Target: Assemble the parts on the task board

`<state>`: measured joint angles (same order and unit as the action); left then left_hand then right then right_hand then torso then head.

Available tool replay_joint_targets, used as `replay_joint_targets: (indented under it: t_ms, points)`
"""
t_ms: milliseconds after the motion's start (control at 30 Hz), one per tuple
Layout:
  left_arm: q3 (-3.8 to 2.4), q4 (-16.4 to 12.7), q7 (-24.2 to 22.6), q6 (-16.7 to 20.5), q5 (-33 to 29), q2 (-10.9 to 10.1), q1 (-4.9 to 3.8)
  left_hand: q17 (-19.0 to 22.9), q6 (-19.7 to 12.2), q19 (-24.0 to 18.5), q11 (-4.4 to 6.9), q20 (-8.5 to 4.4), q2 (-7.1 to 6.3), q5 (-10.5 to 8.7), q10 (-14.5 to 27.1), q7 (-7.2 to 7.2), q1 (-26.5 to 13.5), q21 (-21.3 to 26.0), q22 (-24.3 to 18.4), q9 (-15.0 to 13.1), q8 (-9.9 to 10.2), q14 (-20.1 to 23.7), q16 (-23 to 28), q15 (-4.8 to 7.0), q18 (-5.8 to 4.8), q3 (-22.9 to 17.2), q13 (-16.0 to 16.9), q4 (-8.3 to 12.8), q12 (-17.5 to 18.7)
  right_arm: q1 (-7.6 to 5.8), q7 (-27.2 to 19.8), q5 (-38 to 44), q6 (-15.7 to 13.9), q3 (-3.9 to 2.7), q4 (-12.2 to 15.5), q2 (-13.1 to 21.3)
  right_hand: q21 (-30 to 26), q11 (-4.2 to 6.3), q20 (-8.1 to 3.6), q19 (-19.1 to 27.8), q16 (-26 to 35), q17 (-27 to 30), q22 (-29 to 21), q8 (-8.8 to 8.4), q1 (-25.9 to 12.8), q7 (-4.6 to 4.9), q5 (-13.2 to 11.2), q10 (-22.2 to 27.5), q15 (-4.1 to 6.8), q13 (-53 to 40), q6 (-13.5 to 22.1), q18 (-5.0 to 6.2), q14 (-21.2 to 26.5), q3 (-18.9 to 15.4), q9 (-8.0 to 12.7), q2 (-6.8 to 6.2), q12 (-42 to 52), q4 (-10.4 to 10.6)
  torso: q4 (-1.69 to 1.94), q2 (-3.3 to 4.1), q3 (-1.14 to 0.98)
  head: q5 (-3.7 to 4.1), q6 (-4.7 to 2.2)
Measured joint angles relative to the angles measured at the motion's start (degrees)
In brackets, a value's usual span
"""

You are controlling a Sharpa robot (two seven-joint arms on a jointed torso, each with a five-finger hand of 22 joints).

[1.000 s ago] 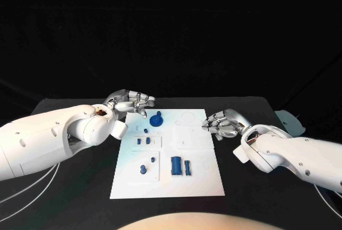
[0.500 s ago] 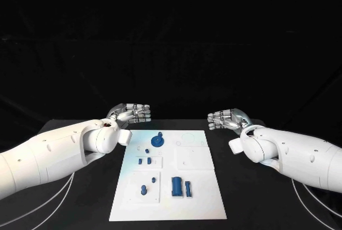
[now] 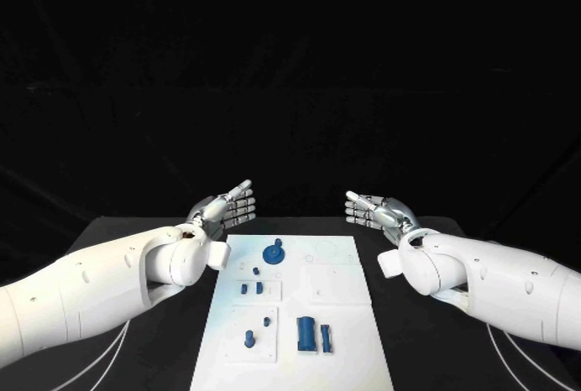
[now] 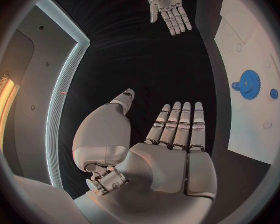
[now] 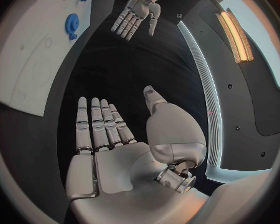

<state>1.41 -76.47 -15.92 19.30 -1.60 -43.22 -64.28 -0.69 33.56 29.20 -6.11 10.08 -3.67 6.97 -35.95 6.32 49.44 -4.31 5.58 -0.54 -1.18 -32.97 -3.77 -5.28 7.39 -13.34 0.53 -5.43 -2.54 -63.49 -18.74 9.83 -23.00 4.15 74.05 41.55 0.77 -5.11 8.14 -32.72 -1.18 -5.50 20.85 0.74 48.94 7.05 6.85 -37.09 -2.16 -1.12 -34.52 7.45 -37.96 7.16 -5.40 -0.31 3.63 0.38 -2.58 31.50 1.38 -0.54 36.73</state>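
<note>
White task board [image 3: 342, 324] lies in the middle of the black table [image 3: 145, 357], with two blue blocks [image 3: 314, 333] standing near its front edge, small blue pegs [image 3: 252, 288] further back and a blue gear [image 3: 274, 254] toward its far end. Beyond the board's far corners, the left hand [image 3: 227, 206] and right hand [image 3: 373, 210] hover flat and empty, fingers straight and palms facing each other

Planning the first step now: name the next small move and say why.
Probably bring the left hand down toward the gear at the far end of the board. Both hands hold nothing, fingers straight, raised beyond the board's far edge, the right hand opposite. The gear lies nearer the left hand, and nothing on the board is touched yet.
</note>
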Motion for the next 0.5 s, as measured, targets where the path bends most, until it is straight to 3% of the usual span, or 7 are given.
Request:
replay_joint_targets:
  t_ms: [67, 133, 200, 300, 333, 367, 500]
  points:
    - [-0.24, -2.09, -0.92, 2.14, 0.07, -0.33, 0.65, 0.18, -2.54, -2.22, 0.45, -0.75, 0.99, -0.51, 2.73, -0.48, -3.76, 1.09, -0.99, 0.14, 0.12, 2.49, 0.99, 1.24, -0.29, 1.07, -0.16, 1.07, 0.68, 0.66, -0.81, -0.87, -2.17, -0.88, 3.13, 0.55, -0.25, 1.18, -0.63, 2.49, 0.15, 1.01, -1.59, -0.12, -3.72, -0.57, -0.53, 2.82, 0.58, 0.28, 2.65, -0.40, 2.91, -0.59, 1.17, 0.10, -0.97, -0.05, 0.77, -0.09, -0.40, 0.20, -0.87]
    - [-0.46, -4.15, -1.98, 4.45, 0.13, -0.61, 1.32, 0.32, -4.97, -4.32, 1.30, -1.50, 1.73, -1.03, 5.33, -1.15, -7.35, 2.00, -2.19, 0.23, 0.47, 4.87, 1.80, 2.35, -0.56, 2.14, -0.26, 2.14, 1.23, 1.24, -1.77, -1.79, -4.34, -1.64, 5.98, 1.08, -0.27, 2.22, -1.20, 4.81, 0.49, 2.14, -3.06, -0.33, -7.17, -1.05, -1.01, 5.43, 1.02, 0.51, 5.08, -0.40, 5.59, -1.06, 2.26, 0.16, -1.69, -0.17, 1.29, -0.16, -0.68, 0.34, -1.44]
    - [-0.68, -6.64, -3.51, 7.49, 0.21, -0.86, 2.12, 0.42, -7.17, -6.25, 2.51, -2.15, 2.25, -1.45, 7.67, -2.35, -10.57, 2.65, -3.12, 0.29, 0.47, 7.03, 2.28, 3.14, -1.16, 3.01, -0.27, 3.02, 1.43, 1.87, -3.06, -3.04, -7.12, -2.42, 9.03, 1.63, -0.27, 3.01, -1.73, 7.01, 0.50, 3.07, -4.47, -0.33, -10.45, -1.53, -1.72, 7.94, 1.34, 0.69, 7.40, -1.31, 8.14, -1.35, 3.13, 0.19, -2.21, -0.25, 1.80, -0.23, -0.97, 0.45, -1.92]
    - [-0.98, -9.48, -5.69, 11.76, 0.35, -1.07, 2.97, 0.49, -10.60, -9.23, 4.03, -3.18, 2.87, -3.39, 11.35, -4.05, -15.62, 3.21, -4.16, 0.34, 0.78, 10.40, 2.71, 4.05, -1.23, 4.19, -0.37, 4.20, 1.90, 2.55, -4.89, -4.78, -10.93, -3.25, 12.20, 2.29, -0.33, 3.94, -2.55, 10.31, 0.81, 4.10, -6.56, -0.33, -15.39, -3.42, -3.72, 11.72, 1.70, 0.86, 10.85, -1.32, 11.96, -3.08, 4.10, 0.25, -2.64, -0.27, 2.18, -0.27, -1.19, 0.52, -2.21]
    - [-1.04, -10.18, -6.37, 13.03, 0.41, -1.14, 3.18, 0.53, -11.47, -10.03, 4.33, -3.46, 2.99, -3.90, 12.31, -4.38, -16.93, 3.30, -4.36, 0.36, 0.79, 11.31, 2.92, 4.19, -1.94, 4.44, -0.37, 4.44, 1.90, 2.70, -5.41, -5.28, -12.02, -3.44, 12.96, 2.48, -0.49, 4.11, -3.03, 11.18, 0.81, 4.31, -7.12, -0.33, -16.68, -3.93, -4.17, 12.68, 1.75, 0.89, 11.78, -1.41, 12.98, -3.63, 4.30, 0.27, -2.85, -0.29, 2.27, -0.28, -1.22, 0.53, -2.26]
    - [-1.10, -10.76, -6.96, 14.15, 0.48, -1.22, 3.36, 0.54, -12.36, -10.76, 4.61, -3.70, 3.08, -4.36, 13.23, -4.63, -18.20, 3.52, -4.56, 0.38, 0.78, 12.14, 3.08, 4.37, -2.06, 4.87, -0.37, 4.53, 1.91, 2.86, -5.88, -5.74, -13.01, -3.65, 13.63, 2.65, -0.49, 4.26, -3.76, 11.90, 0.81, 4.48, -7.66, -0.33, -17.95, -4.39, -4.57, 13.64, 1.82, 0.91, 12.68, -1.98, 13.95, -4.16, 4.45, 0.28, -2.98, -0.30, 2.32, -0.30, -1.25, 0.53, -2.29]
    - [-1.27, -12.65, -9.28, 18.59, 0.67, -1.43, 3.96, 0.55, -15.50, -13.48, 5.34, -4.81, 3.37, -5.60, 16.62, -5.46, -22.84, 3.65, -5.03, 0.43, 0.78, 15.22, 3.12, 4.81, -4.31, 6.12, -0.43, 4.96, 2.20, 3.24, -7.64, -7.46, -16.69, -4.07, 15.50, 3.05, -0.49, 4.65, -5.84, 14.94, 0.81, 4.97, -9.62, -0.33, -22.56, -5.66, -5.67, 17.13, 1.97, 0.97, 15.94, -4.17, 17.49, -5.58, 4.90, 0.28, -2.98, -0.32, 2.50, -0.31, -1.33, 0.53, -2.33]
